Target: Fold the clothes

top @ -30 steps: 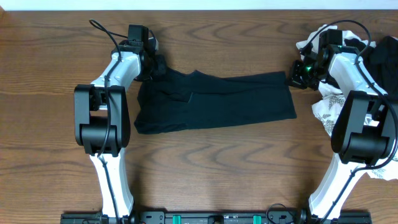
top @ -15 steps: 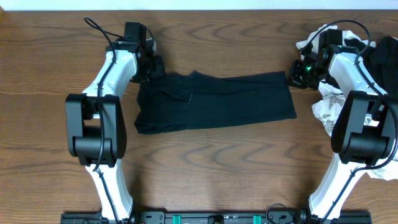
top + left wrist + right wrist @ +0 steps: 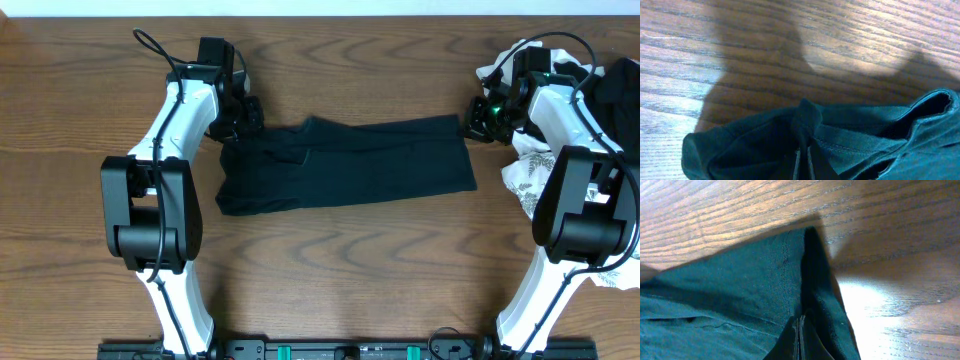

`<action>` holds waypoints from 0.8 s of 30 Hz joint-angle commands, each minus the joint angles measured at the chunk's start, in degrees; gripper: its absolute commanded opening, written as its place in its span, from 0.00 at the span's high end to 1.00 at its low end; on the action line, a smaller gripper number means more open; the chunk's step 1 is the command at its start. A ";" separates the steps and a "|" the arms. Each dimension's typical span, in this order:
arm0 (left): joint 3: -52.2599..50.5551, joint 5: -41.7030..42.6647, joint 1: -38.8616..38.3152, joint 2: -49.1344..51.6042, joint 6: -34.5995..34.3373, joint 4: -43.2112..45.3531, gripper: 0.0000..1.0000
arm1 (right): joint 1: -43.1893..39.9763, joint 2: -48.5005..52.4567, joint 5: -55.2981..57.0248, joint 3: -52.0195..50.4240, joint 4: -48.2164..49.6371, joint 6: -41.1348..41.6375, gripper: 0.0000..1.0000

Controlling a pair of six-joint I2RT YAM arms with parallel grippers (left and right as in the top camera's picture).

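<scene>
Extends both arms forward from the near-edge bases, forearms angled inward toward each other. Pinches left gripper [image 3: 243, 116] tight on the far-left corner of the dark garment [image 3: 350, 165], fingertips [image 3: 799, 162] pressed together with cloth between. Clamps right gripper [image 3: 477, 120] likewise on the far-right corner, fingers meeting in a thin seam.

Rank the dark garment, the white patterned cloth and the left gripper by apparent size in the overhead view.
1. dark garment, the largest
2. white patterned cloth, though the right arm hides part of it
3. left gripper, the smallest
</scene>
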 commanded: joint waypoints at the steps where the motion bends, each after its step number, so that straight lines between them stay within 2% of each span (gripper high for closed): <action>1: -0.07 -0.09 -0.22 -0.37 -0.28 -0.28 0.94 | -0.17 -1.09 -0.42 -0.07 0.04 -0.66 0.99; 12: -0.07 -0.09 -0.22 -5.77 -0.28 -0.74 0.94 | -0.17 -1.09 -0.42 -0.07 0.07 -0.63 0.99; 24: -0.13 -0.17 -0.22 -7.41 -0.28 -6.36 0.94 | -0.17 -1.09 -0.42 -0.07 0.02 -0.63 0.99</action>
